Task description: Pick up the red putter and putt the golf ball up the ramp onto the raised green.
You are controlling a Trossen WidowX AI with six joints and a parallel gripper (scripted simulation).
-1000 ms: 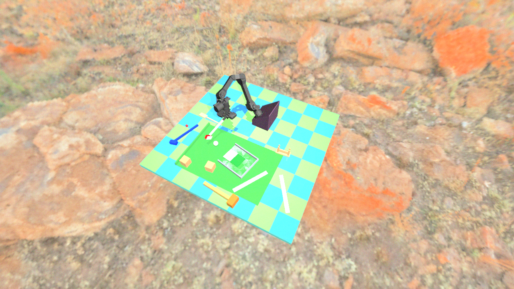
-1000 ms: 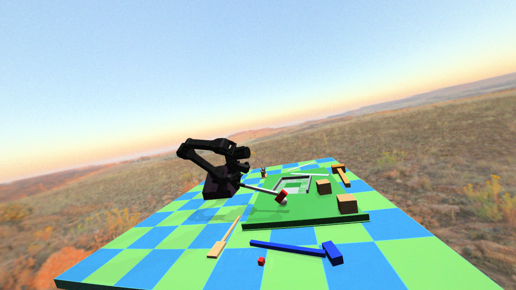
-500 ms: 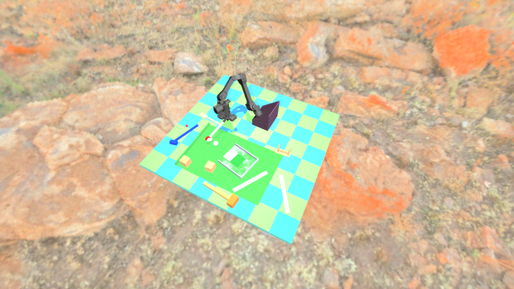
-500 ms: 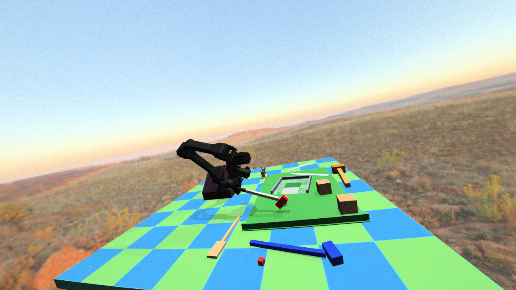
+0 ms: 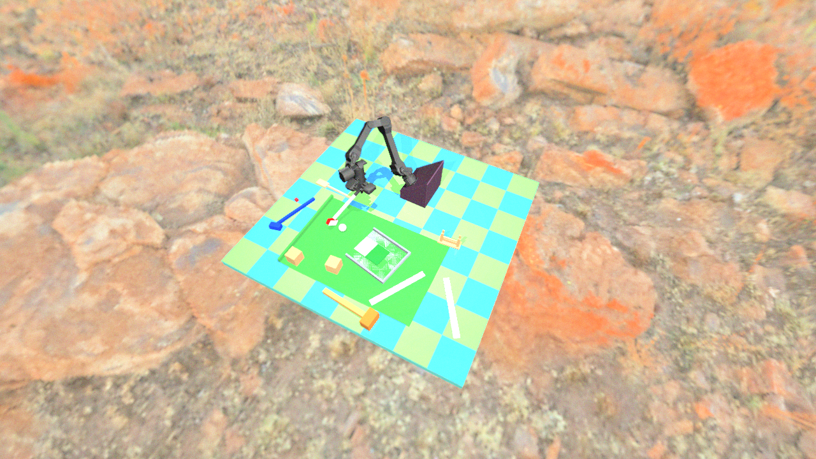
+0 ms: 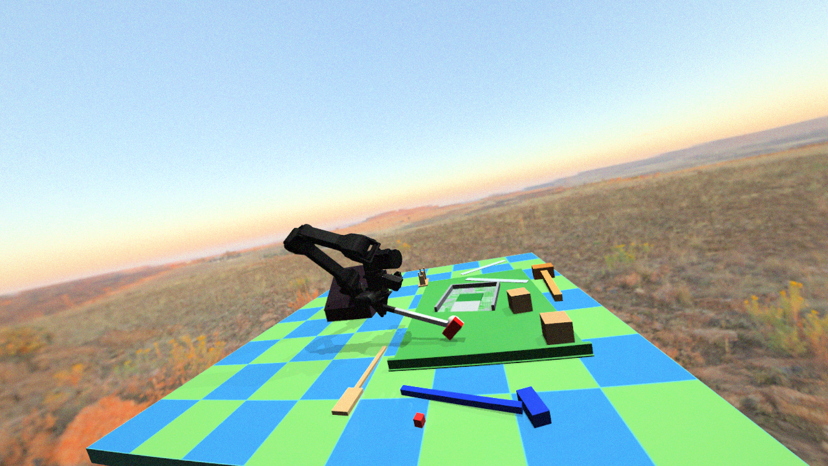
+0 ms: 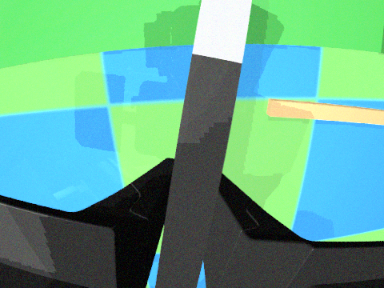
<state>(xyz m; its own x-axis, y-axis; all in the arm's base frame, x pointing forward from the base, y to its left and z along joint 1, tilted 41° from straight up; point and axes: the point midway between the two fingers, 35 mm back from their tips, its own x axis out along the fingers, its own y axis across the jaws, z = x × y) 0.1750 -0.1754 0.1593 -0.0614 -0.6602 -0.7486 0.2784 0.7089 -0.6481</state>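
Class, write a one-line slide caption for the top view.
Gripper holds the red putter, head beside the golf ball.

Putter grip [image 7: 200,166] matt dark grey (shaft [image 7: 226,2] flat white); stick [image 7: 326,111] pale, wood-like.

Top: high and far, looking down at the checkered board [image 5: 490,188]. Exterior: low, nearer, facing along the board toward the gripper [image 6: 383,305]. Wrist: close behind the fingers, looking out along the red putter [image 7: 205,128]. Green mat [image 5: 319,268] shared by all.
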